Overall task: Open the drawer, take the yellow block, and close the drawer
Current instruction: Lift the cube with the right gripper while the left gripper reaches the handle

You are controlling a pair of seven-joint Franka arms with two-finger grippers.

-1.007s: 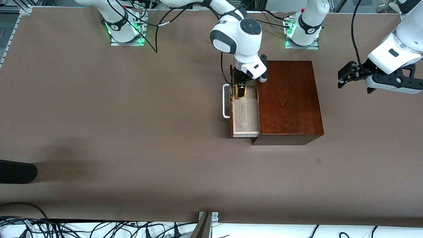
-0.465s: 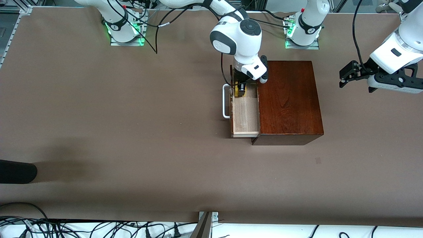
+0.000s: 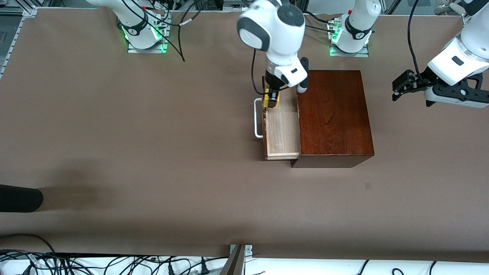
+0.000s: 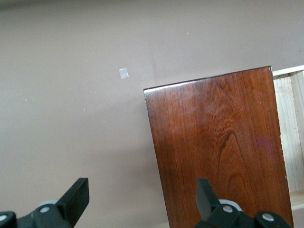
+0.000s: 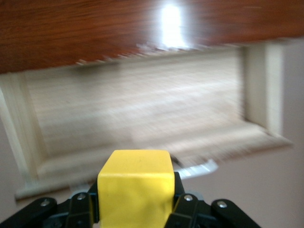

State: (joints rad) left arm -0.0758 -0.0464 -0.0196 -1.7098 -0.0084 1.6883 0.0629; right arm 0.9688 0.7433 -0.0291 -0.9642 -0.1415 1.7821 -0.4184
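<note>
The yellow block [image 3: 273,100] hangs just above the end of the open drawer [image 3: 282,130] that lies farther from the front camera. My right gripper [image 3: 272,101] is shut on it. In the right wrist view the yellow block [image 5: 135,187] fills the gap between the black fingers [image 5: 187,209], and the drawer [image 5: 142,109] shows bare pale wood below. The white handle [image 3: 258,118] faces the right arm's end of the table. My left gripper [image 3: 399,89] waits open in the air beside the dark wooden box [image 3: 332,114], toward the left arm's end.
The wooden box [image 4: 218,142] takes up the middle of the table, with the drawer standing out of its side. A dark rounded object [image 3: 19,198] pokes in at the right arm's end, near the front camera. Cables [image 3: 114,263] run along the table's near edge.
My right gripper shut on the yellow block and rose with it out of the drawer. The drawer slid a little farther out. The left arm shifted slightly.
</note>
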